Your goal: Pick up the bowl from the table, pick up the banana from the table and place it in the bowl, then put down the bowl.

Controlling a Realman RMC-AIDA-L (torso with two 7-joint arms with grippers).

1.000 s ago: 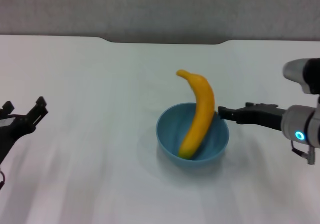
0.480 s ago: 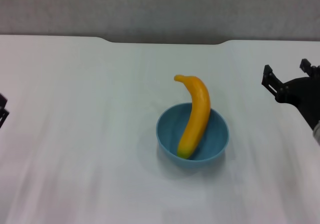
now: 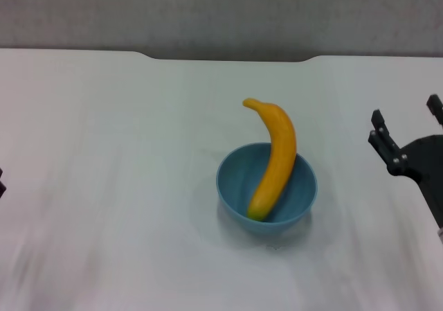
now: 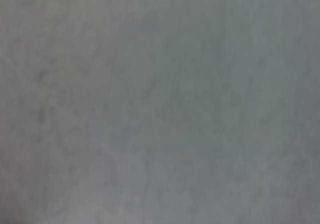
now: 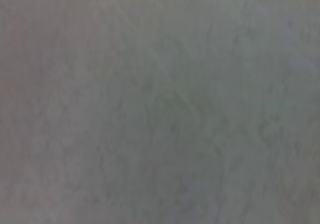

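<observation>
The light-blue bowl [image 3: 236, 177] stands on the white table [image 3: 118, 152] near its middle. The yellow-orange banana [image 3: 276, 154] lies in the bowl, its dark tip at the bottom and its stem end leaning out over the far rim. My right gripper [image 3: 407, 121] is open and empty at the right edge of the head view, well clear of the bowl. My left gripper [image 3: 1, 184] shows only as a dark sliver at the left edge. Both wrist views show only a blank grey surface.
The table's far edge has a shallow notch [image 3: 228, 57] behind the bowl. Bare white tabletop lies all around the bowl.
My right gripper has let go of the bowl's rim and drawn back to the right, now open. My left gripper has slid out to the left edge. The bowl and banana stay put.
</observation>
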